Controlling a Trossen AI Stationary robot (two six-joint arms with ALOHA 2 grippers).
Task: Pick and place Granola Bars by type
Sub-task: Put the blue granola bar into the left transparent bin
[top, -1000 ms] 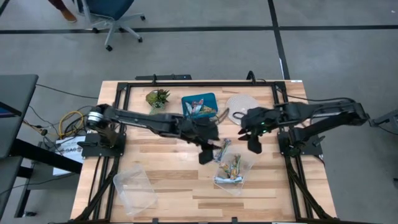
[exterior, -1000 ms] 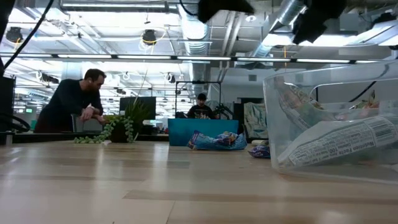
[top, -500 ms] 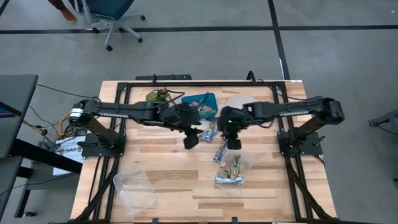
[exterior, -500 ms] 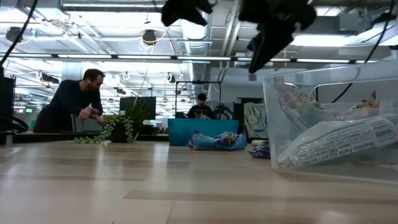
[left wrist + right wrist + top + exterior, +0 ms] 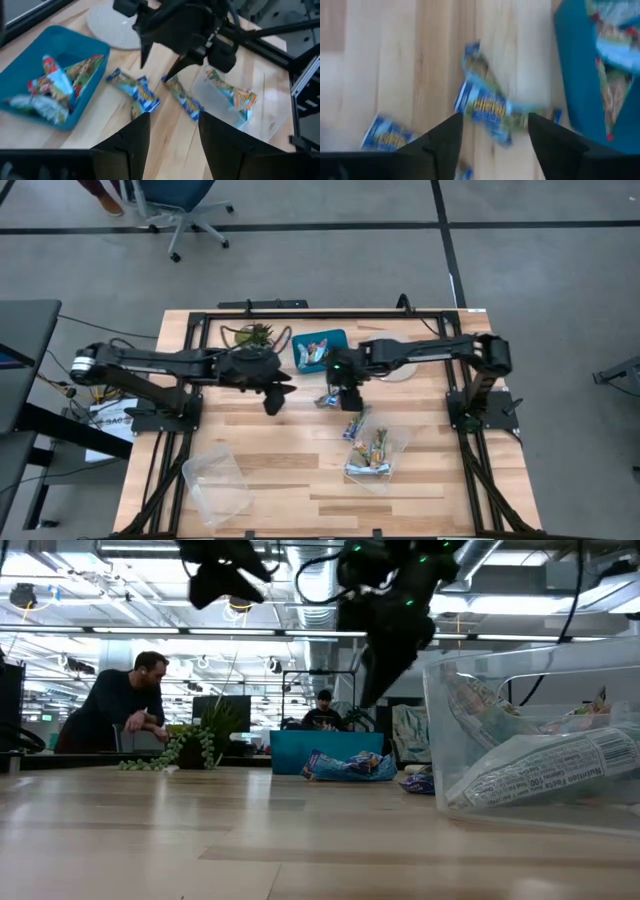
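The right gripper (image 5: 492,145) is open and empty, right above a blue bar (image 5: 487,106) lying on the table (image 5: 280,470) beside the blue tray (image 5: 335,339). The left gripper (image 5: 170,132) is open and empty too. Both arms have moved left since a moment ago.

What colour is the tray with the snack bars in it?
The tray is teal blue, clearest in the left wrist view.

2 black jointed arms, green led on right pincer (image 5: 347,398).
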